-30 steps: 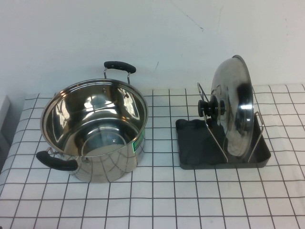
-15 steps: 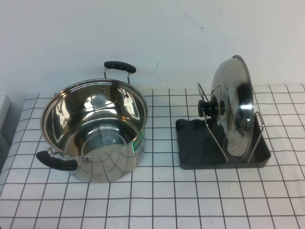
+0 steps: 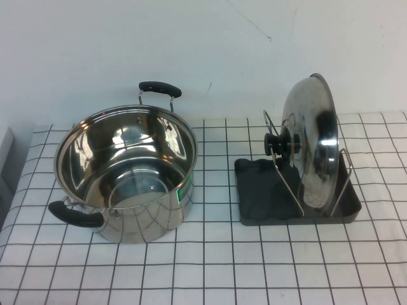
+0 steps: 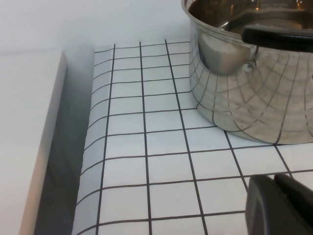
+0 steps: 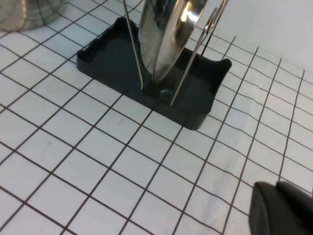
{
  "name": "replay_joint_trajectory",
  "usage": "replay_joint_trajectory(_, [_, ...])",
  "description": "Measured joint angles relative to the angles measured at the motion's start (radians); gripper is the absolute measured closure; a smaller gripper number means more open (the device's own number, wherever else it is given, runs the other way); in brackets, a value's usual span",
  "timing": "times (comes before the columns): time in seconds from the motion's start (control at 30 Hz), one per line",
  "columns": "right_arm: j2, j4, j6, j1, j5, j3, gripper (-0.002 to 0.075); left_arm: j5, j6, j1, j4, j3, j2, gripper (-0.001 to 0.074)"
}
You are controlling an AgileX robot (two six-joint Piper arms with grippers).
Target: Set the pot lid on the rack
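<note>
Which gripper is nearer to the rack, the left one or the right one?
Right. The right gripper is beside the rack holding the pot lid. The left gripper is by the pot, farther away.

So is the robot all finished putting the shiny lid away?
It looks finished. The pot lid stands upright between the wire loops of the rack, and the pot sits open beside it. Nothing is in hand: the left hand is low by the pot, the right hand near the rack. Nothing looks left.
</note>
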Motion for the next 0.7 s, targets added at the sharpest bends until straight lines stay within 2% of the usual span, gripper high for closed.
replay_joint_trajectory(0.33, [-0.020, -0.021, 0.022, 0.000, -0.062, 0.031, 0.0727, 0.000, -0.002, 0.000, 0.002, 0.000, 0.000, 0.0737])
replay_joint_trajectory(0.57, [-0.135, -0.378, 0.467, 0.000, -0.111, 0.156, 0.0727, 0.000, -0.002, 0.000, 0.002, 0.000, 0.000, 0.0737])
replay_joint_trajectory(0.7, [-0.207, -0.431, 0.564, 0.000, -0.191, 0.217, 0.0727, 0.000, -0.002, 0.000, 0.002, 0.000, 0.000, 0.0737])
